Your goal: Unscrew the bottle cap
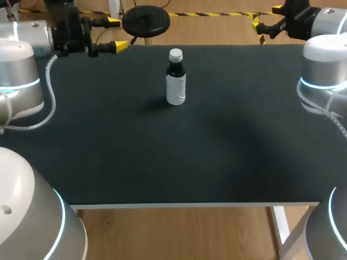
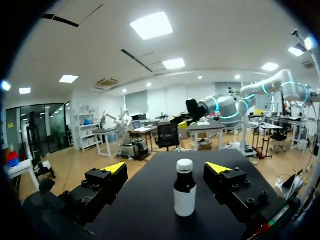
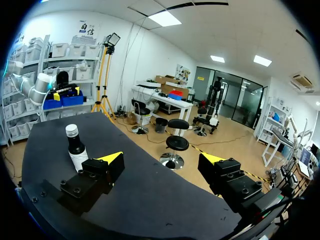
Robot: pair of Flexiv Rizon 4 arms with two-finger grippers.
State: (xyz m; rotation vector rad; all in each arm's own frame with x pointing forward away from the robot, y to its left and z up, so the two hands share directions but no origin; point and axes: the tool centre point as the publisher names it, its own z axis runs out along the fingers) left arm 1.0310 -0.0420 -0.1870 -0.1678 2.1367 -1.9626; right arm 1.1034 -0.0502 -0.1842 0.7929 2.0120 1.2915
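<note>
**Bottle [image 1: 175,81] upright on table [image 1: 108,151], cap [image 1: 175,54] on, both grippers clear**

Standing alone toward the far middle of the black table, touched by nothing. White lower body, dark shoulder and neck, white cap seated on top.

Left gripper [image 1: 116,34]: held at the far left corner, about level with the table's back edge, well apart from the bottle. Fingers spread wide, nothing between them. Seen from the left wrist, left gripper [image 2: 167,167] aimed across the tabletop, with the bottle [image 2: 185,197] ahead of it. Roughly in line with the gap between the two yellow tips, touching neither. Cap [image 2: 184,165] at about the height of the tips in that view.

Right gripper [image 1: 268,19]: held at the far right corner, past the table's back edge, likewise well apart from the bottle. Fingers wide open and empty. Seen from the right wrist, right gripper [image 3: 161,158] pointing out over the table's edge. Bottle [image 3: 77,147] off to one side, outside the gap and beyond one finger. Base partly hidden behind that finger's dark block, cap [image 3: 72,130] plainly visible above.
</note>
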